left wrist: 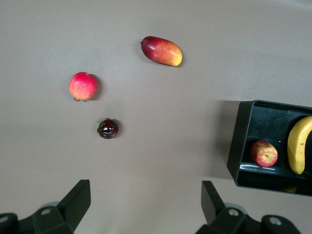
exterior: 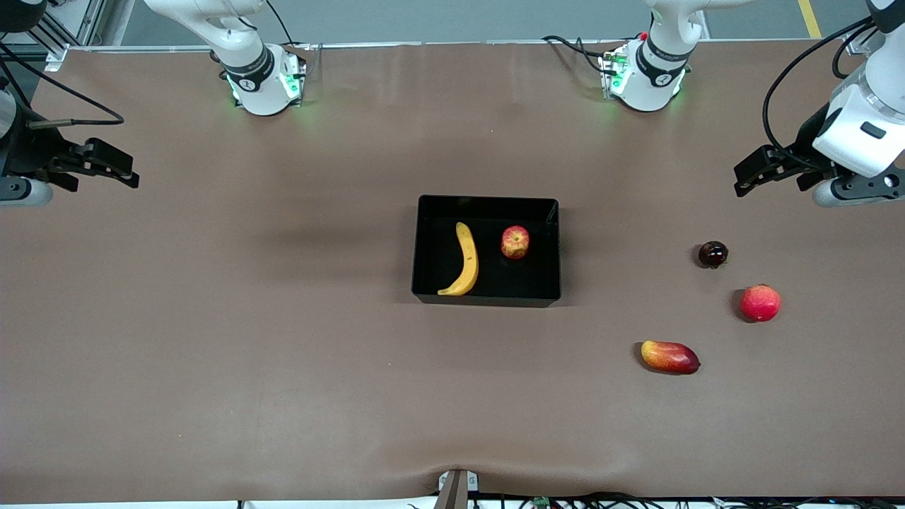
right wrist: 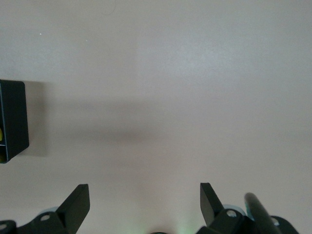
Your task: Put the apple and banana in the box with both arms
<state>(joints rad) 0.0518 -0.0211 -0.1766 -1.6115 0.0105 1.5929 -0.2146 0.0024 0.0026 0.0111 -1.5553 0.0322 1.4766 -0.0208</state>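
Observation:
The black box (exterior: pixel 488 203) (left wrist: pixel 236 141) (right wrist: pixel 13 122) stands at the middle of the table. Inside it lie the yellow banana (exterior: pixel 465 260) (left wrist: pixel 299 146) and, beside it toward the left arm's end, the streaked red apple (exterior: pixel 515 242) (left wrist: pixel 264 153). My left gripper (exterior: pixel 751 173) (left wrist: pixel 145 197) hangs open and empty over bare table at the left arm's end, well away from the box. At the other end my right gripper (exterior: pixel 117 168) (right wrist: pixel 145 200) is also open with nothing in it, over bare table.
Three loose fruits lie between the box and the left arm's end: a dark red berry-like fruit (exterior: pixel 713 254) (left wrist: pixel 108 128), a pinkish-red round fruit (exterior: pixel 760 302) (left wrist: pixel 83 86) and an oblong red-and-yellow mango (exterior: pixel 669 356) (left wrist: pixel 162 50) nearest the front camera.

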